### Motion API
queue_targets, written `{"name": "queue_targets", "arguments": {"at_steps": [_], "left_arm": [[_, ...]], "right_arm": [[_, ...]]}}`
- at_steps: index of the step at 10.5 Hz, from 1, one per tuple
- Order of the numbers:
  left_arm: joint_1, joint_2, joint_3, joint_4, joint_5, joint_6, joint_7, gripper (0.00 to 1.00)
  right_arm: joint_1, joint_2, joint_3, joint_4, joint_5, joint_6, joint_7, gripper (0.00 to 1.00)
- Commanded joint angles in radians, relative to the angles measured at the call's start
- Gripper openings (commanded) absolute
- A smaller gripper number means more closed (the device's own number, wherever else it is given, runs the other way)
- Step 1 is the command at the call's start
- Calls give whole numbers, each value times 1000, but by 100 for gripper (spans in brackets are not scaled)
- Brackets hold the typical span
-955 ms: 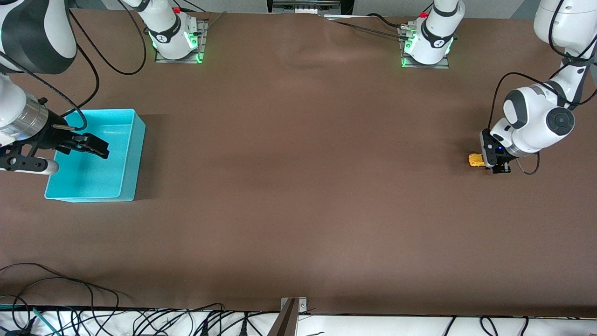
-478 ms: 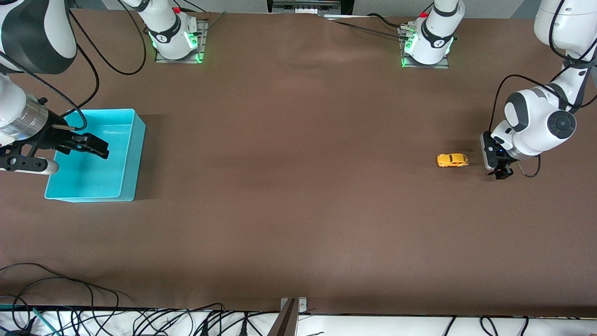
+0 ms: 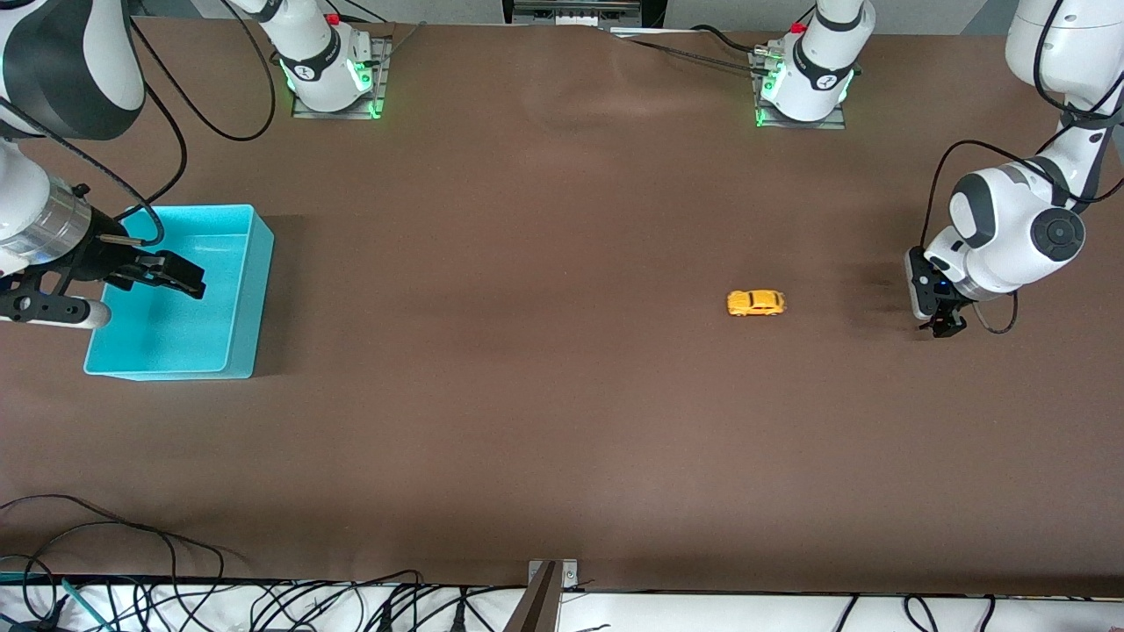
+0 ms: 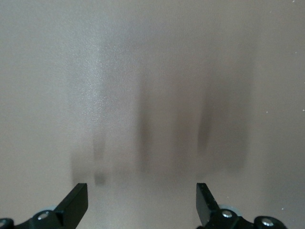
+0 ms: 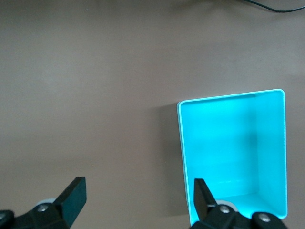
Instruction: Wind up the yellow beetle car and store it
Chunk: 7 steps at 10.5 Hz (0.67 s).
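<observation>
Left gripper (image 3: pixel 944 326) sits low over the table (image 3: pixel 562 421) at the left arm's end, jaws spread wide with nothing between them; its wrist view shows only bare brown surface between the two fingertips (image 4: pixel 76 200). Yellow beetle car (image 3: pixel 755 303) stands on its wheels on the open table, well apart from that gripper and toward the middle, and a long way from the turquoise bin (image 3: pixel 250 290) at the right arm's end.

Right gripper (image 3: pixel 167 274) hangs over the bin, jaws also wide and empty. The right wrist view looks down into the bin's clean interior (image 5: pixel 233 152). Treat this arm as waiting.

Judgement: the car looks released and free on the table, so the step in hand is to let it roll, before the pick-up for storing.

Notes for you:
- Confirm the car is at rest before you commit; a wound toy may creep.
- Bring the nearer arm over the car and line the fingers across its narrow width, not along its length.
- Descend straight, close gently on the body sides above the wheels; the rounded shell could squirt out under a skewed pinch.
- Lift clear before carrying. The run to the bin is long, so a handover to the right arm may be needed.
- Release low inside the bin walls.
</observation>
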Motion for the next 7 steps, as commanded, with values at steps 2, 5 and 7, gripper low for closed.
{"name": "queue_targets", "arguments": {"at_steps": [2,5,7], "left_arm": [[-10,-6,2,19,-17,-20,10,100],[-15,-17,2,17,-17,-20,7,100],[-21,-19,2,17,-17,-20,7,100]], "right_arm": [[-10,-4,5,-10,16,17,6,100],[-8,-4,5,-10,18,17,6,100],[-6,-5,6,-9,18,14,4,100]]}}
